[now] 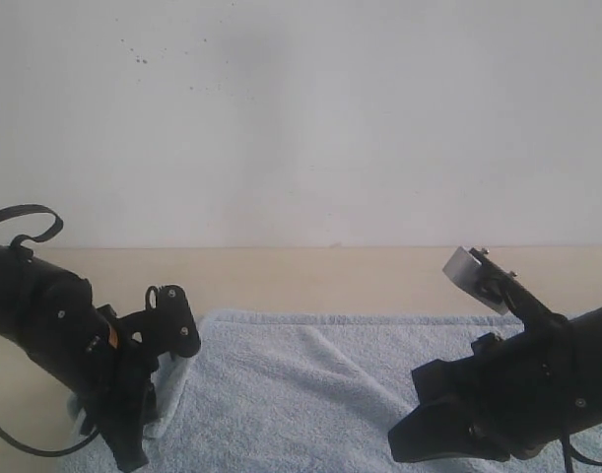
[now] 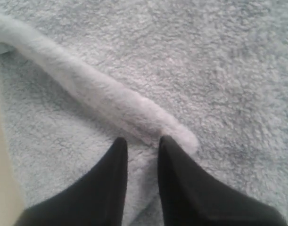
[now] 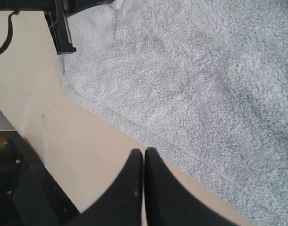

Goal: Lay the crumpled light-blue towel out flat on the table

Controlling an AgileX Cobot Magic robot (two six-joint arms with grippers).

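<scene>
Where the left pincer [image 2: 143, 140] is sitting: it is hanging low over the towel [image 2: 219, 70] with its two dark fingers [image 2: 181, 188] standing narrowly apart. Pile is showing in the gap, and nothing is visibly being gripped.
Fold: a rolled ridge of cloth [image 2: 101, 94] is running away from the fingertips, with its near end lying just beside one tip.
Right pincer [image 3: 144, 153]: its fingers are pressing together on nothing, and it is hovering over bare worktop [image 3: 87, 141] just beside the towel's hem [image 3: 134, 127].
Towel overall: in the exterior view it is lying mostly spread between the two arms, its far edge running straight across the worktop and its left side looking turned over.
Step in hand: by my reading, the left arm is working on unrolling that last turned-over edge.
Doing it well: it is worth closing on the ridge's end rather than on the flat layer beneath, then drawing outward and low toward the bare worktop so that the roll is peeling open.
Watching for: dragging the whole towel sideways is the main risk, and the right pincer pressing down on the cloth would be steadying it.
</scene>
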